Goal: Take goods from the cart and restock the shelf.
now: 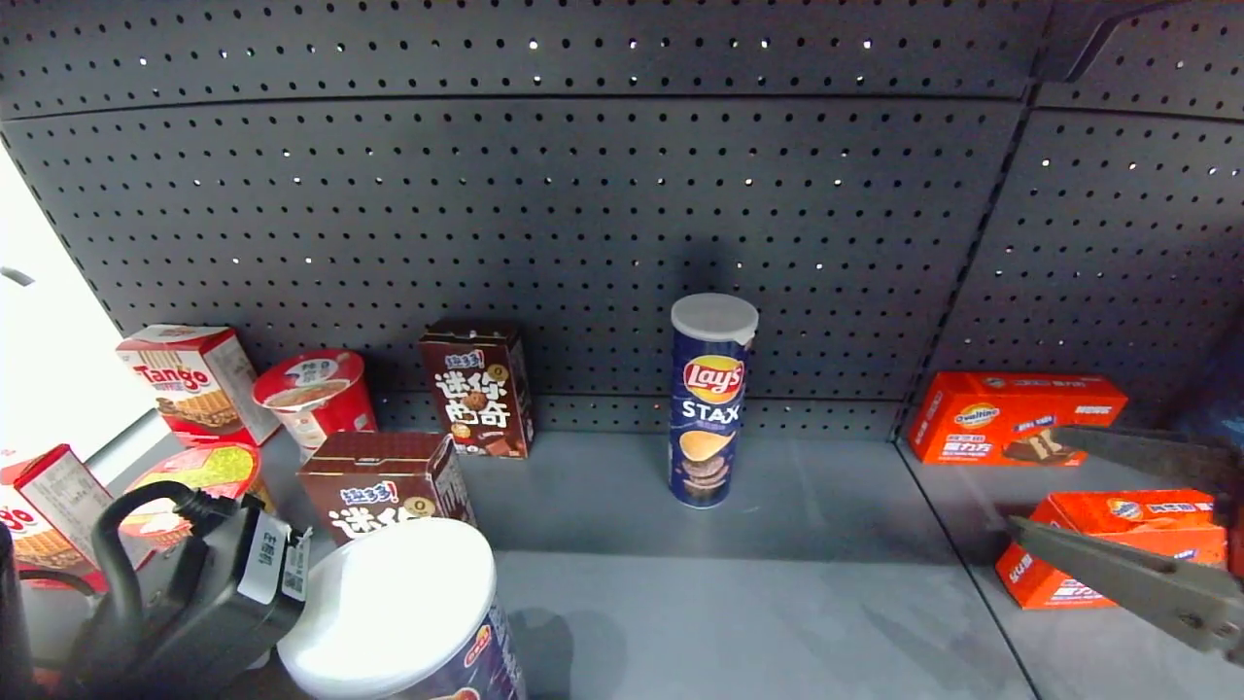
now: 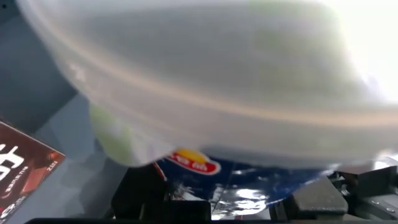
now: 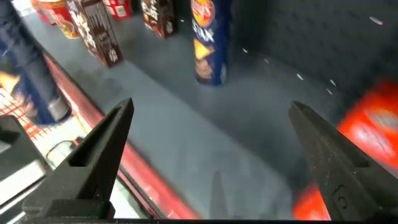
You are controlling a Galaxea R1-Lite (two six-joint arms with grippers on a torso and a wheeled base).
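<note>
Up in the air at the near left of the shelf [image 1: 777,583], a blue chips can [image 1: 398,612] with a white lid is clamped in the left gripper [image 2: 236,202], whose fingers [image 2: 323,198] press its sides just under the lid. A second chips can [image 1: 709,403] of the same kind stands upright farther back, mid-shelf, close to the pegboard back wall [image 1: 583,214]. Left of it are two brown cookie boxes, one far [image 1: 478,389] and one nearer [image 1: 384,486], the nearer just behind the held can. Farther left are a red cup of noodles [image 1: 316,394], a yellow-lidded cup [image 1: 194,476] and two red wafer boxes [image 1: 194,379] [image 1: 39,506]. On the right, the right gripper [image 1: 1032,478] hangs with its jaws wide apart and holding nothing, over two orange boxes [image 1: 1011,418] [image 1: 1118,549].
</note>
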